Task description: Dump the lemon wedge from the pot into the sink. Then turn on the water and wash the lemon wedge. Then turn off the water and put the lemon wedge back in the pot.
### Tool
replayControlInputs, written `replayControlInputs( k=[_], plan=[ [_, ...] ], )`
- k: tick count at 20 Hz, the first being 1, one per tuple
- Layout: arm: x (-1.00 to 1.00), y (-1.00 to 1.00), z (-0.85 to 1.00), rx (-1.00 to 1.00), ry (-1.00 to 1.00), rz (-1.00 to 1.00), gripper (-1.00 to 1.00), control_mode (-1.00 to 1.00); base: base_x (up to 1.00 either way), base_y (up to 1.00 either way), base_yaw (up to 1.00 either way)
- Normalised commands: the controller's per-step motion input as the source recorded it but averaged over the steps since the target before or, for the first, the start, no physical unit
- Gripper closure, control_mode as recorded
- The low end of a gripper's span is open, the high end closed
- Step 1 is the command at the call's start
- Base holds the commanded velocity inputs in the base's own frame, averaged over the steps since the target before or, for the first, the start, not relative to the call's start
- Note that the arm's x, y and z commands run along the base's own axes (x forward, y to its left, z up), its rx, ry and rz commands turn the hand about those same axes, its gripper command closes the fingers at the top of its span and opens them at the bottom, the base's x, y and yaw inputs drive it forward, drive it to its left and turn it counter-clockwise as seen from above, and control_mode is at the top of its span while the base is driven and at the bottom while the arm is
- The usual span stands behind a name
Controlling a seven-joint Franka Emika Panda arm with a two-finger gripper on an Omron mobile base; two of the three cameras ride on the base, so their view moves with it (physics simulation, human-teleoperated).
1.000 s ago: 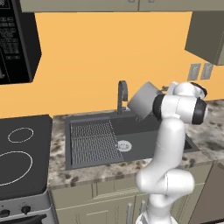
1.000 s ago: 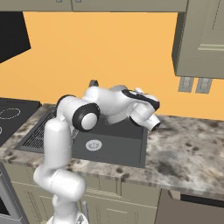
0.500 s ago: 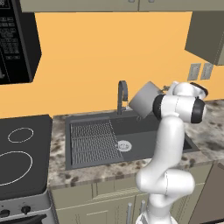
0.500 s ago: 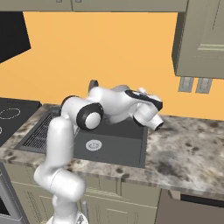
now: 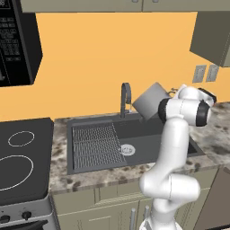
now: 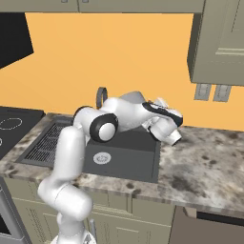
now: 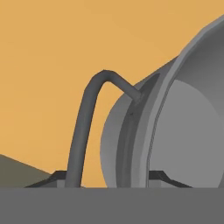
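The pot is a grey metal cylinder held tilted in the air over the right half of the sink, just right of the faucet. My gripper is shut on its rim. In the hand view the pot fills the right side, its rim running down between my gripper's tips. Its handle arches out from its side. From the right base view the pot peeks over my arm above the sink. The lemon wedge is hidden.
A ribbed wire grid covers the sink's left half, with a round silver drain beside it. A black stovetop lies to the left, under a microwave. Speckled stone counter stretches to the right.
The hand has shifted slightly with the pot still in its grip. The rest of the scene is as before.
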Motion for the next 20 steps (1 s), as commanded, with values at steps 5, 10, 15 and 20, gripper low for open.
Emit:
replayControlInputs(
  k=[5, 10, 15, 20],
  plan=[
    [0.16, -0.15, -0.02, 0.17, 0.0, 0.09, 1.0, -1.0, 0.0, 0.0, 0.0],
    [0.1, -0.13, -0.06, 0.11, 0.0, 0.1, 1.0, -1.0, 0.0, 0.0, 0.0],
    [0.05, -0.18, -0.07, 0.13, 0.02, 0.11, 1.0, -1.0, 0.0, 0.0, 0.0],
    [0.09, -0.2, -0.01, 0.17, 0.07, 0.12, 1.0, -1.0, 0.0, 0.0, 0.0]
  ],
)
